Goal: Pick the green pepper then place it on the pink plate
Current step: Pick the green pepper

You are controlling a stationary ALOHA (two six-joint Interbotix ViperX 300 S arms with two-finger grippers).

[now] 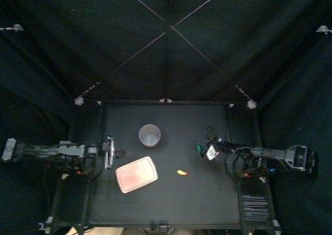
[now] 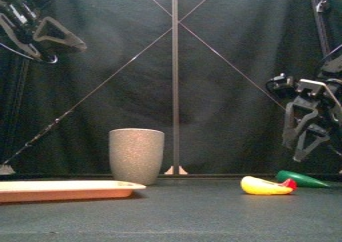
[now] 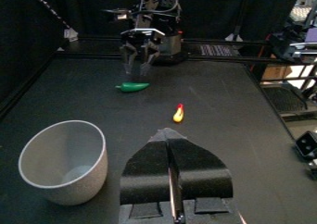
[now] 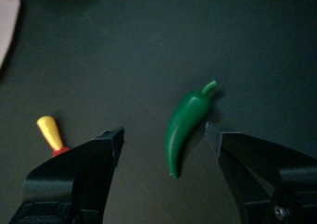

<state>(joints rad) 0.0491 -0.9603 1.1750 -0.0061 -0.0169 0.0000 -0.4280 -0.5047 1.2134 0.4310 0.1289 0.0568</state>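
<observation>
A green pepper [image 4: 188,126], pink plate [image 1: 136,177], grey speckled cup [image 2: 135,154], yellow toy [image 2: 262,185] with a red tip, black table [image 1: 195,195]

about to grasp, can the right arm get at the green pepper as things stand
Probably yes: the right gripper hangs open over the green pepper, jaws either side, and the yellow toy lies apart.

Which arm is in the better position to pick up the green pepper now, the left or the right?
Right. Its gripper hangs open over the green pepper, which lies between the jaws. The left gripper is shut and across the table, near the pink plate.
</observation>
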